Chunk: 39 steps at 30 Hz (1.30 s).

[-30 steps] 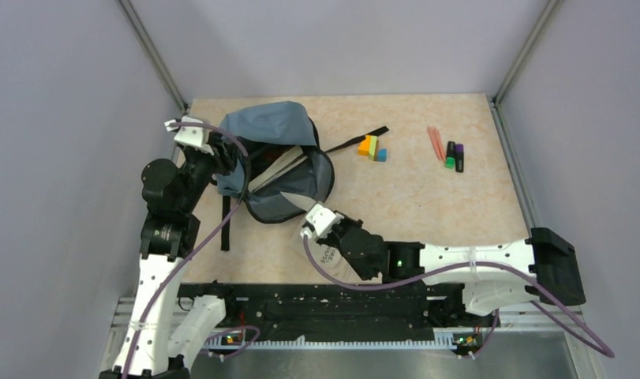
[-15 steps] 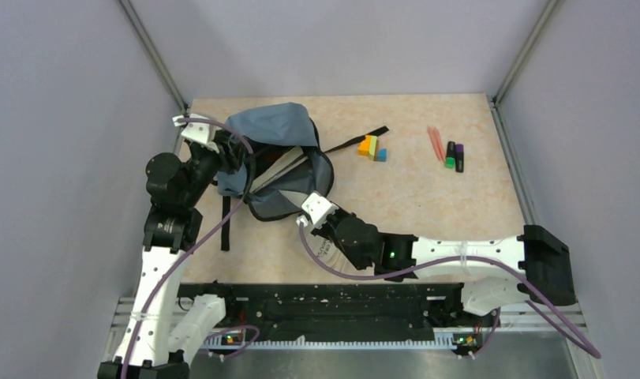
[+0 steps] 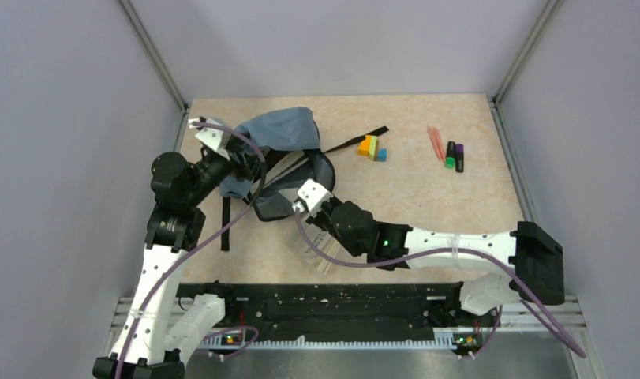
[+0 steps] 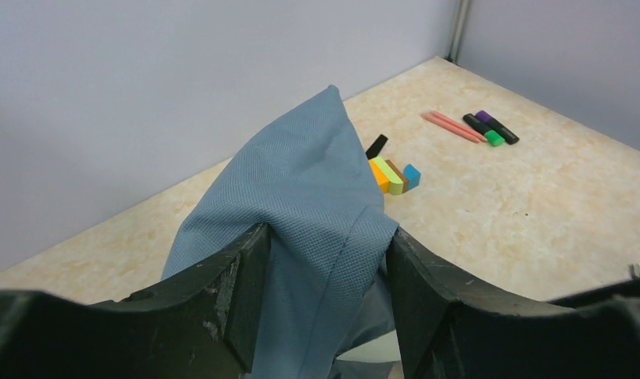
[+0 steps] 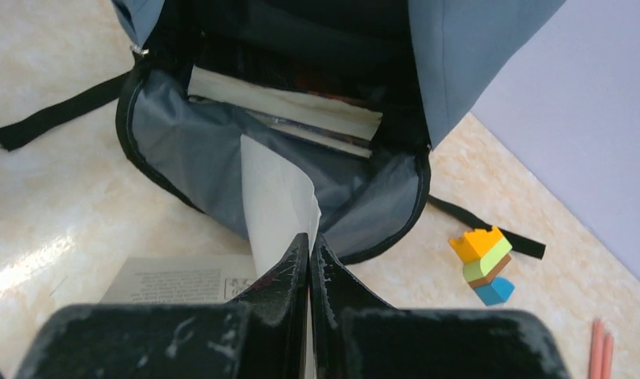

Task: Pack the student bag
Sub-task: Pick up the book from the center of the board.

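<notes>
The dusty-blue student bag (image 3: 283, 129) lies at the back left with its mouth open toward the front. My left gripper (image 3: 242, 160) is part open around a fold of the bag's top fabric (image 4: 301, 181) and holds it raised; the fabric fills the gap between the fingers (image 4: 245, 300). My right gripper (image 3: 304, 195) is shut on a white page of a booklet (image 5: 275, 193) at the bag's mouth, over the grey lining (image 5: 182, 134). The booklet's printed sheet (image 5: 170, 278) (image 3: 320, 254) hangs below over the table and shows under the right arm. Books (image 5: 301, 110) lie inside the bag.
A stack of coloured blocks (image 3: 372, 148) sits right of the bag, next to a black strap end (image 3: 362, 138). Pink pencils (image 3: 436, 144) and two markers (image 3: 455, 156) lie at the back right. Another black strap (image 3: 224, 223) trails toward the front left. Walls close both sides.
My right gripper has moved further back with the booklet to the bag's mouth. My left gripper has moved right, pulling the bag's top fabric with it.
</notes>
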{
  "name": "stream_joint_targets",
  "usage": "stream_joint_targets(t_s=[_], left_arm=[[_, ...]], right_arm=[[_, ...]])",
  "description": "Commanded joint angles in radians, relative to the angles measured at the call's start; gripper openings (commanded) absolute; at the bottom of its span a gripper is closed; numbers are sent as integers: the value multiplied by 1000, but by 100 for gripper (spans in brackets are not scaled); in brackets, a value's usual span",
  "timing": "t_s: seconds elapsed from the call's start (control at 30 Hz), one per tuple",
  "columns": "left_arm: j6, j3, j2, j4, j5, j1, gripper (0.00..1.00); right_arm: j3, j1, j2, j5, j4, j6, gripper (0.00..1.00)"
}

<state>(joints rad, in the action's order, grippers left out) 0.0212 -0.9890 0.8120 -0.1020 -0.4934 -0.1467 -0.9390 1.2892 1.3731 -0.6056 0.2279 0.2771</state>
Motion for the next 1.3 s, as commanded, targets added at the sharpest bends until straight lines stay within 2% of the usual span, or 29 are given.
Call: stream_joint_targets(t_s=[0.0, 0.2, 0.43, 0.8, 0.97, 1.1, 1.27], left_arm=[[20, -25, 9, 37, -58, -28, 60], [21, -37, -20, 17, -60, -40, 61], [-17, 3, -96, -4, -172, -60, 64], [-133, 201, -285, -91, -275, -83, 63], [-228, 365, -322, -8, -217, -100, 62], [-270, 378, -324, -14, -127, -130, 62], [-421, 506, -321, 178, -20, -221, 62]], right_arm=[[-96, -75, 37, 104, 139, 22, 0], [-201, -158, 117, 220, 125, 31, 0], [-308, -232, 215, 336, 104, 31, 0], [-368, -301, 278, 424, 96, 7, 0], [-399, -310, 300, 420, 82, 1, 0], [-433, -314, 322, 405, 60, -7, 0], [-456, -315, 341, 391, 50, -21, 0]])
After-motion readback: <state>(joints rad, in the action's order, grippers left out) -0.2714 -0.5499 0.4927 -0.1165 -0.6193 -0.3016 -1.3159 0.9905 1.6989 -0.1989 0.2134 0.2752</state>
